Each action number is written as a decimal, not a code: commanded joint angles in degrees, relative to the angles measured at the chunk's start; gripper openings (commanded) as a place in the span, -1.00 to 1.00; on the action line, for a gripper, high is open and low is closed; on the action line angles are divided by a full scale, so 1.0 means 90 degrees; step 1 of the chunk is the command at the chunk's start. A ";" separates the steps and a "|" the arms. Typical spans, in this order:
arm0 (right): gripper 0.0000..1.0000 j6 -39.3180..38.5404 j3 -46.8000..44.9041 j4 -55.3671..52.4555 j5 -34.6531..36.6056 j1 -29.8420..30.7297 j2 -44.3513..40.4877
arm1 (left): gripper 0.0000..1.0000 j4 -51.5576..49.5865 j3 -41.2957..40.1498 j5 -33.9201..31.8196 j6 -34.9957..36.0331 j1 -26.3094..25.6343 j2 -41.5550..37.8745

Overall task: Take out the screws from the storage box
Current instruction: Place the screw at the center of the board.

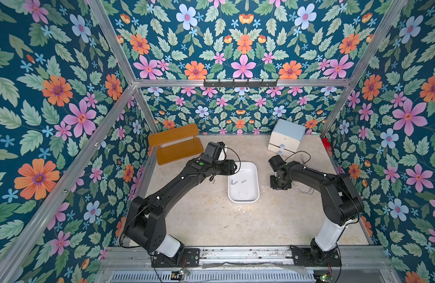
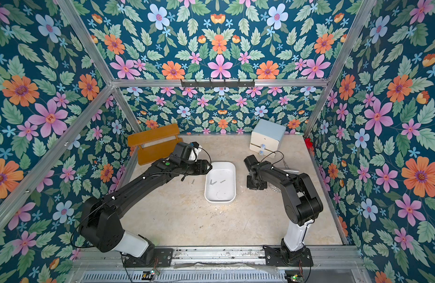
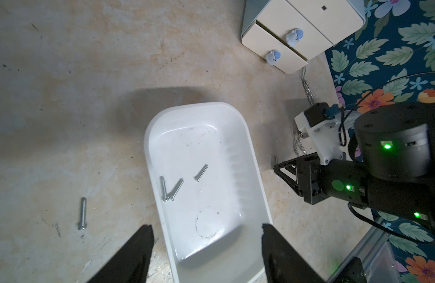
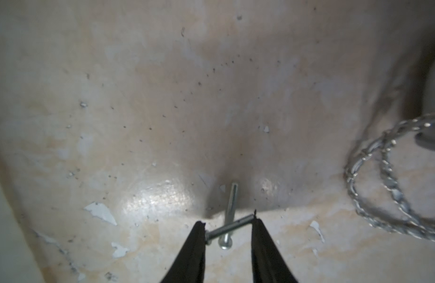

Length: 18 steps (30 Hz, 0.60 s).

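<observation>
While both arms are reaching over the table (image 1: pixel 211 220), I am reading the left gripper (image 3: pixel 206 227) as wide open and carrying nothing. It is hovering over one short end of the storage box (image 3: pixel 147 137), with its fingers spread about as wide as the box itself.

On the box floor, three screws (image 3: pixel 177 187) are lying flat: two are meeting at their heads in a V, and the third is lying just beside them. Outside the box, on the left arm's side, a fourth screw (image 3: pixel 82 213) is lying on the table.

On the opposite side of the box, the right gripper (image 4: pixel 228 222) is sitting low over the table. It is clamping a fifth screw (image 4: pixel 238 223) end to end between its fingertips, head against one finger and tip against the other. This screw is crossing over a sixth screw (image 4: pixel 232 196) lying flat on the table; I cannot tell whether the two are touching. A silvery chain (image 4: pixel 358 196) is lying nearby, apart from the fingers.
</observation>
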 commanded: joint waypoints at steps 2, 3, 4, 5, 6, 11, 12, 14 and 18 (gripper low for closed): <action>-0.68 0.0101 0.0034 0.0078 -0.0051 0.0004 -0.0040 | 0.49 -0.0022 -0.0012 0.0006 -0.0051 -0.0018 -0.0036; -0.64 0.0096 0.0037 0.0068 -0.0051 0.0004 -0.0054 | 0.49 -0.0022 -0.0014 0.0001 -0.0042 -0.0018 -0.0029; -0.60 0.0096 0.0043 0.0061 -0.0047 0.0004 -0.0044 | 0.49 -0.0029 -0.0014 0.0000 -0.0043 -0.0018 -0.0028; -0.57 0.0096 0.0044 0.0047 -0.0047 0.0004 -0.0064 | 0.49 -0.0029 -0.0014 0.0000 -0.0043 -0.0018 -0.0018; -0.52 0.0097 0.0049 0.0030 -0.0028 0.0009 -0.0065 | 0.49 -0.0023 -0.0014 -0.0001 -0.0038 -0.0018 -0.0005; -0.34 0.0076 0.0073 -0.0037 -0.0002 0.0004 -0.0174 | 0.49 -0.0023 -0.0034 0.0013 -0.0038 -0.0018 -0.0028; -0.26 0.0067 0.0082 -0.0039 0.0012 0.0004 -0.0214 | 0.49 -0.0022 -0.0043 0.0008 -0.0038 -0.0018 -0.0032; -0.16 0.0067 0.0098 -0.0073 0.0031 0.0004 -0.0301 | 0.49 -0.0024 -0.0043 -0.0013 -0.0028 -0.0018 -0.0057; -0.16 0.0049 0.0194 -0.0175 0.0024 0.0009 -0.0492 | 0.49 -0.0027 -0.0038 -0.0017 -0.0032 -0.0013 -0.0085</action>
